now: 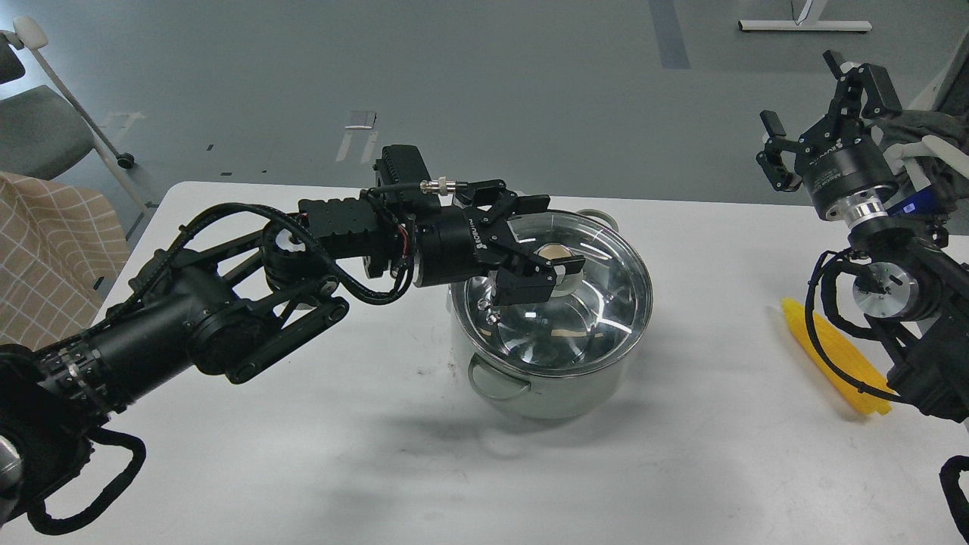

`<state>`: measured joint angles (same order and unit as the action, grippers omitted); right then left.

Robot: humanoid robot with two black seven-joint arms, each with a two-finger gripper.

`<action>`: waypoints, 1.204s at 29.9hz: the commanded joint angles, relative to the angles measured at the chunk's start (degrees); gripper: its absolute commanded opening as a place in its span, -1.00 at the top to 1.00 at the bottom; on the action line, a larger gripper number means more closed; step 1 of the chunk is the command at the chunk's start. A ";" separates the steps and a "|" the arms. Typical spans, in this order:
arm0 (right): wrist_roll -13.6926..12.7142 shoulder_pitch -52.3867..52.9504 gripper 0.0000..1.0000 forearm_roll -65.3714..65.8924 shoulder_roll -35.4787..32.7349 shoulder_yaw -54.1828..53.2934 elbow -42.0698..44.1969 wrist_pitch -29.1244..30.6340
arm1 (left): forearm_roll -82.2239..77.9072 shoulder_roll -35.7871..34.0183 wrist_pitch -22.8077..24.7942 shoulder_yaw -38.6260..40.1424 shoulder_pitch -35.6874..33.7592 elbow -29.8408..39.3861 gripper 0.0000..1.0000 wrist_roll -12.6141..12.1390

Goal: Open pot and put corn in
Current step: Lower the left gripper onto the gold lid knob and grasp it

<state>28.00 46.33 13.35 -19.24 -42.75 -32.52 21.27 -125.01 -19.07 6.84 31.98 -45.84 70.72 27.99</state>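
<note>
The steel pot (530,390) stands in the middle of the white table (303,454) with its glass lid (598,303) on. My left gripper (555,236) reaches in from the left, low over the lid. It is open, with one finger on each side of the brass-coloured knob (558,252). The yellow corn (836,363) lies on the table at the right, partly behind my right arm's cable. My right gripper (806,94) is open and empty, held high above the table's far right edge.
A grey chair (38,136) and a checked cloth (45,250) are off the table's left side. My right arm's lower links (923,356) hang close over the corn. Grey floor lies beyond the table's far edge.
</note>
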 commanded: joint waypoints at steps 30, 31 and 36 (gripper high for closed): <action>0.00 -0.80 -1.00 0.01 -0.01 -0.05 0.00 -0.09 | 0.01 2.46 -1.04 -0.25 2.86 -2.95 -0.79 0.01; 0.00 -0.80 -1.00 0.01 -0.01 -0.05 0.00 -0.09 | 0.01 2.46 -1.13 -0.25 2.86 -2.95 -0.78 0.01; 0.00 -0.89 -1.00 0.01 -0.01 -0.05 0.00 -0.09 | 0.01 3.16 -2.18 -0.25 3.38 -4.18 -0.70 0.01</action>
<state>28.00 45.46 13.35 -19.24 -42.81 -32.52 21.18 -125.00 -16.07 5.09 31.73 -42.78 66.98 27.99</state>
